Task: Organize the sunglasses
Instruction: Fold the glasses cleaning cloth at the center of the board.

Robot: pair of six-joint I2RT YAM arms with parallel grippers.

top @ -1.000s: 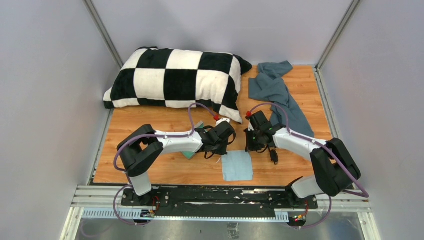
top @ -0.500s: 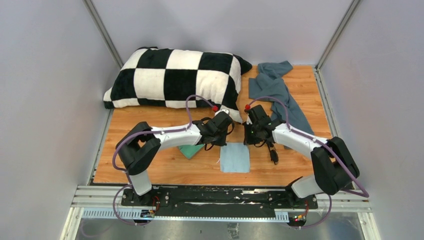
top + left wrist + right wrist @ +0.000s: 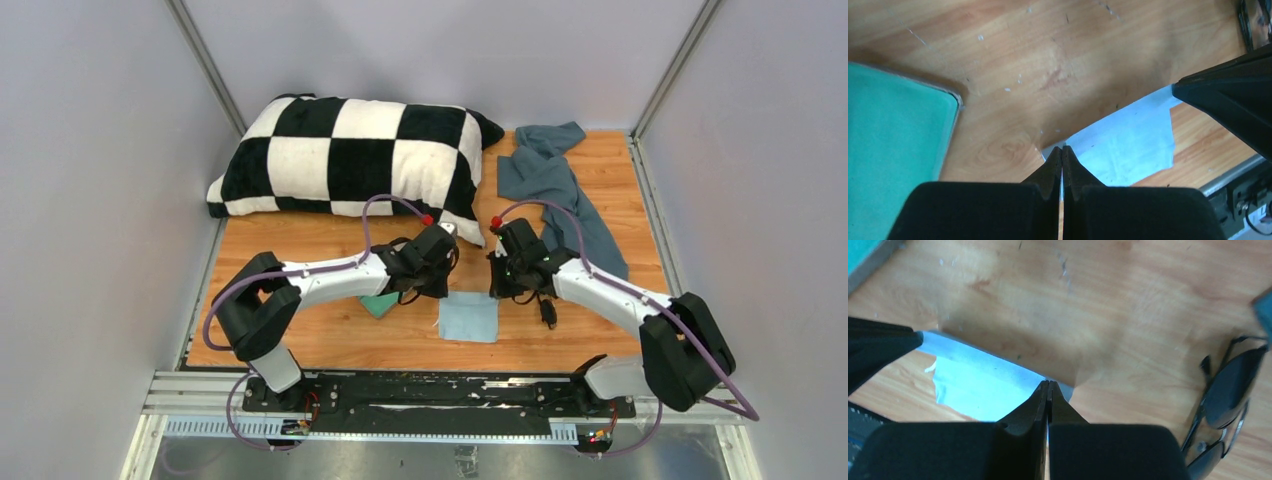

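The black folded sunglasses (image 3: 547, 309) lie on the wooden table, just right of my right gripper; they also show at the right edge of the right wrist view (image 3: 1224, 399). A light-blue cloth (image 3: 470, 318) lies between my grippers. My left gripper (image 3: 442, 291) is shut on the cloth's far left corner, as the left wrist view (image 3: 1062, 148) shows. My right gripper (image 3: 498, 292) is shut on its far right corner, as the right wrist view (image 3: 1048, 383) shows. The cloth (image 3: 1128, 145) hangs slack from both corners down to the table.
A teal case (image 3: 379, 303) lies under my left arm, also in the left wrist view (image 3: 893, 150). A black-and-white checkered pillow (image 3: 350, 155) fills the back left. A grey-blue towel (image 3: 555, 185) lies at the back right. Walls stand on both sides.
Both grippers have moved a little away from the near edge, dragging the cloth's far edge with them. The cloth has shifted farther and slightly left. The sunglasses have not moved.
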